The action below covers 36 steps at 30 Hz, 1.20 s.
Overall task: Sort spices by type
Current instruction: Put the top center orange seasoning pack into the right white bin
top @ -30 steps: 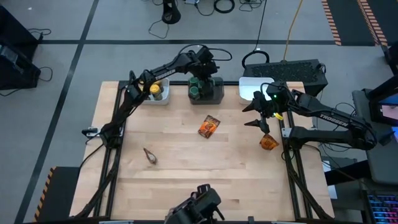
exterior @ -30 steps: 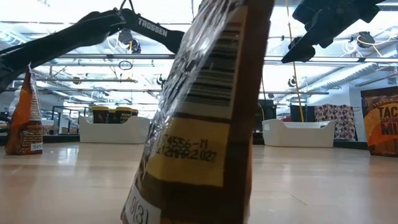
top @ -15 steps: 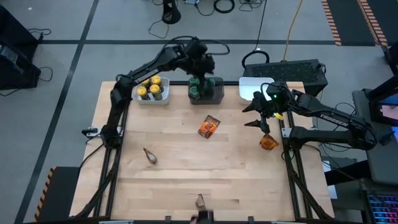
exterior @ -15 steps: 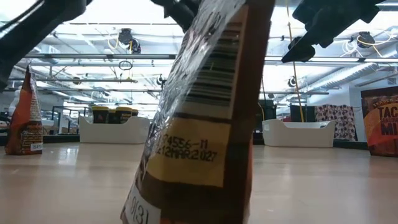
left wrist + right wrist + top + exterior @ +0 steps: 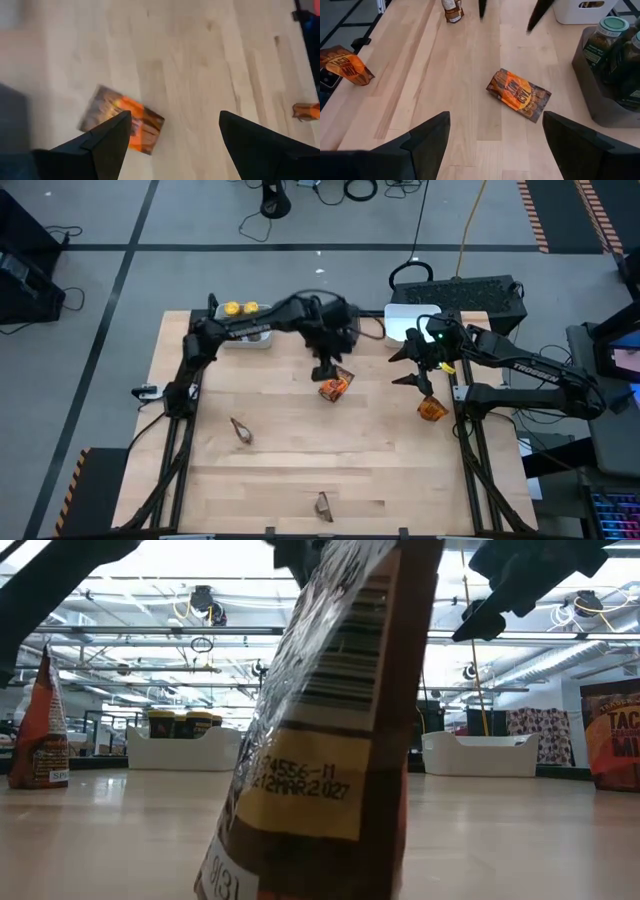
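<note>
The wooden table (image 5: 300, 470) fills the frame's centre, with a white bin (image 5: 245, 340) of yellow-lidded jars (image 5: 240, 308) at upper left. The left gripper (image 5: 325, 372), fingers spread and empty, hangs over the central orange packet (image 5: 336, 385). The right gripper (image 5: 408, 365), likewise spread and empty, hovers at centre right above another packet (image 5: 432, 409).

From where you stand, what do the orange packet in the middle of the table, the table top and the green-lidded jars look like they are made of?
The orange packet looks like thin glossy plastic film: crinkled, catching glare, printed. The table top appears to be pale wood, with visible plank seams and grain, matte finish. The green-lidded jars seem to be dark glass or plastic, which I cannot tell, with smooth, likely plastic lids.
</note>
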Each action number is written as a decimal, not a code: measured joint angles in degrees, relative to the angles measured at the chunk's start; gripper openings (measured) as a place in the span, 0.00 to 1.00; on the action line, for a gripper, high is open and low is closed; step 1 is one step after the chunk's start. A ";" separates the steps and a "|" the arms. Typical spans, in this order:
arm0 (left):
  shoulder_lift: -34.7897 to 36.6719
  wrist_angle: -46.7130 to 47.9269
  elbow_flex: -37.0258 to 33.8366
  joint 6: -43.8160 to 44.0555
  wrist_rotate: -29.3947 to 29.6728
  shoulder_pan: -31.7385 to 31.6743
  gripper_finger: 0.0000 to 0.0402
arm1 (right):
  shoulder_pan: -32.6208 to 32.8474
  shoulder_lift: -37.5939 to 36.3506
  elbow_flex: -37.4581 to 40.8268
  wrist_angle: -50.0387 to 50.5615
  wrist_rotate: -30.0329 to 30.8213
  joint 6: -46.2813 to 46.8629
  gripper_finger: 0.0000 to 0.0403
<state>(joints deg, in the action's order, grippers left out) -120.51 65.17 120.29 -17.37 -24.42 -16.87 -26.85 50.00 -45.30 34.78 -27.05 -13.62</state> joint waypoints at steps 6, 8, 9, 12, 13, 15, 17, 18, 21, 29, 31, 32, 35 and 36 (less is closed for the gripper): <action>-0.11 -1.96 -8.84 4.14 -0.80 -2.62 0.72 | 0.01 0.28 0.00 0.16 0.00 0.92 0.75; -0.11 -2.84 -11.08 4.07 0.04 -1.54 0.70 | 0.00 0.26 0.00 0.16 0.00 0.97 0.75; -0.11 -3.73 -12.13 3.09 0.82 -0.56 0.70 | 0.00 0.28 0.00 0.16 0.00 1.00 0.75; -0.11 -6.21 -14.69 0.75 5.30 2.18 0.69 | 0.00 0.26 0.00 0.11 0.00 1.00 0.75; -0.11 -7.43 -15.26 0.48 6.34 2.76 0.69 | 0.00 0.28 0.00 0.08 0.00 1.00 0.75; -0.11 -9.50 -15.89 0.51 7.71 3.10 0.69 | 0.02 0.28 0.00 -0.20 0.00 1.00 0.75; -0.11 -12.40 -16.56 2.09 8.54 2.57 0.69 | 0.02 0.28 0.00 -0.25 0.00 1.00 0.75; -0.09 -14.37 -17.21 3.68 8.59 2.01 0.69 | 0.01 0.28 0.00 -0.22 0.00 1.00 0.75; -0.07 -17.98 -19.89 9.48 7.99 0.00 0.69 | 0.02 0.28 0.00 0.20 -0.02 0.97 0.75; -0.09 -24.38 -26.77 24.55 7.90 -1.68 0.69 | 0.00 0.28 0.00 0.10 -0.02 0.97 0.75; -0.09 -26.63 -28.16 29.67 8.07 -1.36 0.69 | 0.02 0.28 0.00 0.03 0.00 0.97 0.75; -0.09 -26.64 -28.63 31.61 8.13 -1.19 0.69 | 0.01 0.28 0.00 -0.11 -0.02 0.97 0.75; -0.17 -27.17 -28.98 33.61 11.52 -0.38 0.69 | 0.02 0.28 0.00 -0.28 0.00 0.97 0.75; -0.16 -27.20 -28.92 33.65 13.71 -0.09 0.69 | 0.01 0.28 0.00 -0.28 0.00 0.97 0.75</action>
<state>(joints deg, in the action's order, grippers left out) -120.66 37.97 91.37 16.27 -10.72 -16.96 -26.85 50.28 -45.30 34.50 -27.05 -12.64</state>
